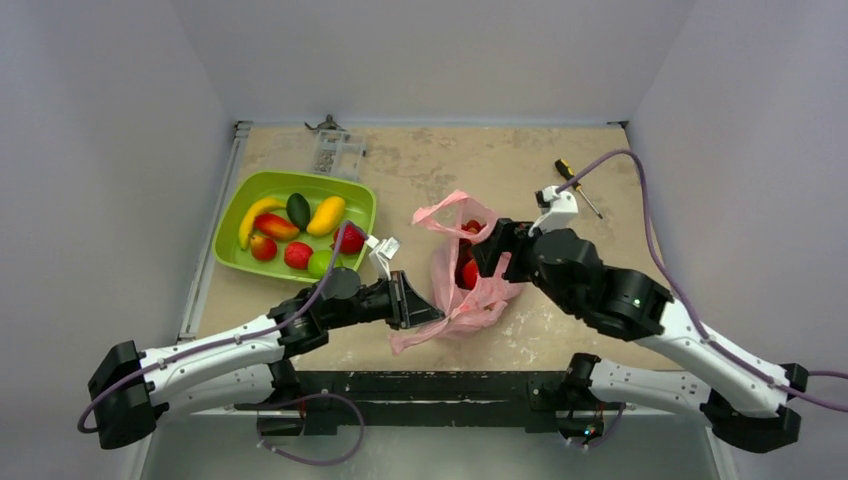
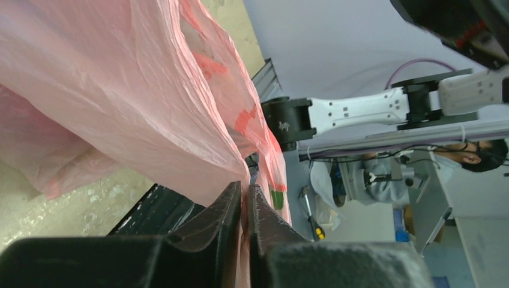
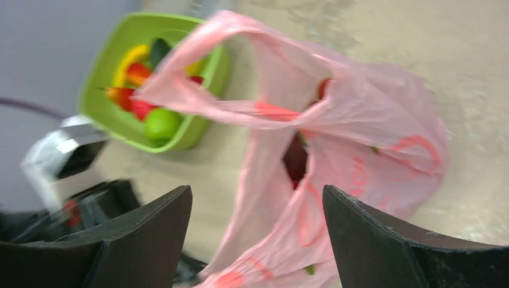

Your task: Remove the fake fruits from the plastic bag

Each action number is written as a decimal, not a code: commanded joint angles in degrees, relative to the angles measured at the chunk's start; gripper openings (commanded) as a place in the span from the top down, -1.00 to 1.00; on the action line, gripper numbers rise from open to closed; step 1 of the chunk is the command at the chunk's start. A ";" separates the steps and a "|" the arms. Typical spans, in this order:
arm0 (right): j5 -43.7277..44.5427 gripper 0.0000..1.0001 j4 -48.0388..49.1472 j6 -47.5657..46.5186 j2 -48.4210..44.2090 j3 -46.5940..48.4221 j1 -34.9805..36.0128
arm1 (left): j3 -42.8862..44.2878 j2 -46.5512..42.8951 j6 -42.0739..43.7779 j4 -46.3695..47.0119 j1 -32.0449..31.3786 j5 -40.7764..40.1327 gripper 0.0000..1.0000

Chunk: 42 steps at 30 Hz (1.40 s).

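My left gripper (image 2: 245, 189) has its jaws set narrow, pinching a fold of the plastic bag (image 1: 462, 290) at the bag's near left edge. The pink film runs down between the two fingers. My right gripper (image 3: 257, 192) has its jaws spread wide and holds nothing. It hangs at the right side of the bag, near the bag's upper part. The bag rests on the table (image 1: 450, 160) at centre, with one loop handle (image 1: 432, 213) raised toward the far left. Red fake fruits (image 1: 468, 272) show through the film inside it. Left of the bag, the green tray (image 1: 228, 240) holds further fruits, among them a banana (image 1: 250, 220), red pieces and a light green piece. A screwdriver (image 1: 578, 187) lies at the far right of the table.
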 commanded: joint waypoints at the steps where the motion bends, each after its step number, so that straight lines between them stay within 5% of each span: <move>1: -3.26 -0.60 -3.86 0.93 3.84 -5.39 -6.36 | 2.25 -0.53 4.17 -3.86 -2.45 -0.70 0.93; 5: -9.56 -0.63 1.39 0.93 5.40 -11.06 -6.43 | 2.38 0.14 4.63 -4.35 -3.72 -2.07 1.00; 12: -1.46 -0.42 2.36 7.39 9.38 -17.90 -6.44 | 2.86 -0.31 5.35 -6.56 -6.01 -4.83 1.00; 17: -2.47 0.88 17.45 6.93 6.37 -23.93 -6.45 | 2.86 -3.34 4.50 -14.41 -6.29 -13.55 1.00; 18: -0.91 1.00 19.26 7.56 5.72 -24.06 -6.52 | 2.93 -4.33 4.03 -15.94 -6.29 -16.37 1.00; 23: 1.00 1.00 32.41 1.91 1.18 -22.28 -11.22 | 6.43 -9.47 5.63 -21.57 -4.24 -29.27 1.00; 28: -15.54 1.00 43.41 -5.15 0.52 -17.37 -24.70 | 17.33 -7.38 10.98 -23.47 7.42 -22.19 1.00; 33: -23.19 1.00 44.20 -7.91 0.44 -13.61 -29.35 | 24.84 -8.20 17.89 -26.51 9.25 -22.61 1.00; 37: -29.20 1.00 43.83 -8.65 -3.78 -20.37 -29.45 | 16.38 -14.80 15.81 -22.84 9.24 -18.72 1.00; 42: -34.40 1.00 39.46 -6.11 -10.64 -35.07 -29.42 | -6.73 -22.37 5.55 -8.22 7.88 -6.38 1.00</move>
